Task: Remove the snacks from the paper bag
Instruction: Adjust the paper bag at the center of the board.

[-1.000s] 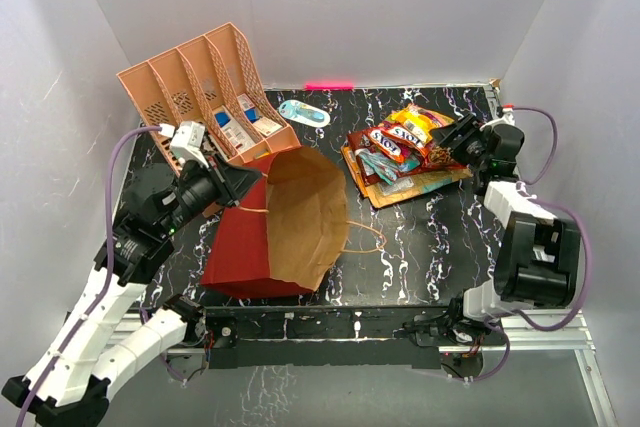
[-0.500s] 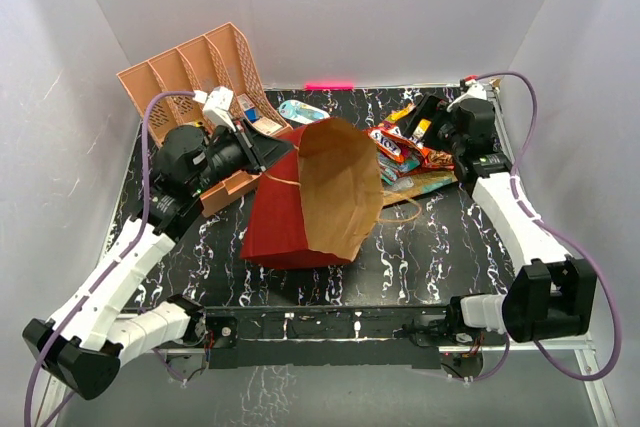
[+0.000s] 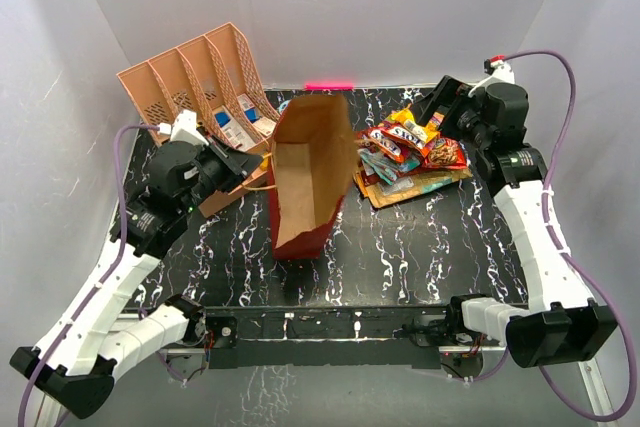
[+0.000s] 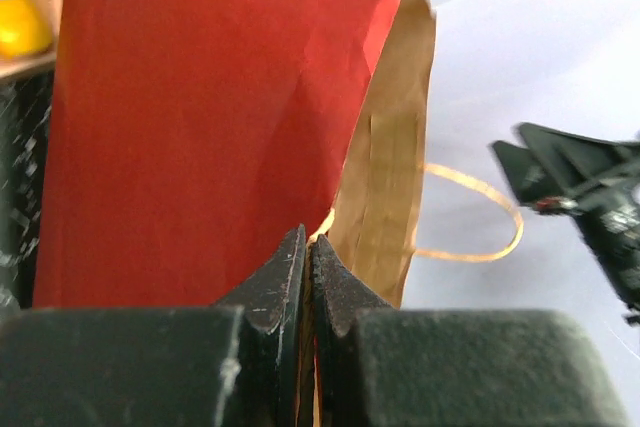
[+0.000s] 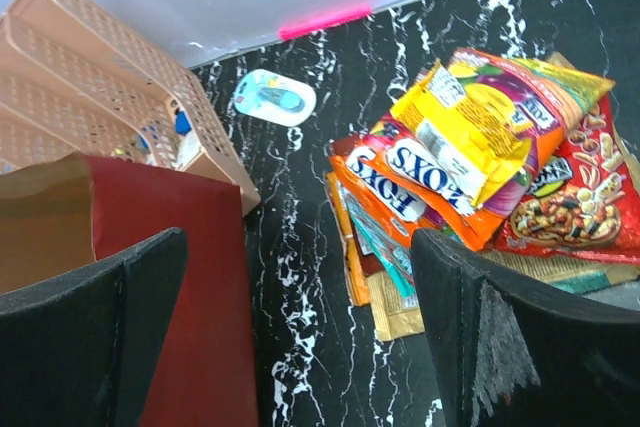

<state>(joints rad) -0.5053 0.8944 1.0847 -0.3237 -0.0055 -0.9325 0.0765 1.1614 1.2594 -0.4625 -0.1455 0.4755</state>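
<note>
The left jaws are pinched tight on a cord handle of the paper bag (image 4: 200, 127), which is upright near the middle of the desk (image 3: 420, 247) (brown lining showing, one cord handle looping out). The right jaws gape wide, holding nothing, above the snacks (image 3: 410, 152), which lie heaped on the desk just right of the bag, outside it.

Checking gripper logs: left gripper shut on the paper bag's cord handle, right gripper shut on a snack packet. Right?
No: the right gripper is open and empty, the snacks lying piled on the table, per the right wrist view. The left gripper is shut on a cord handle of the paper bag.
</note>
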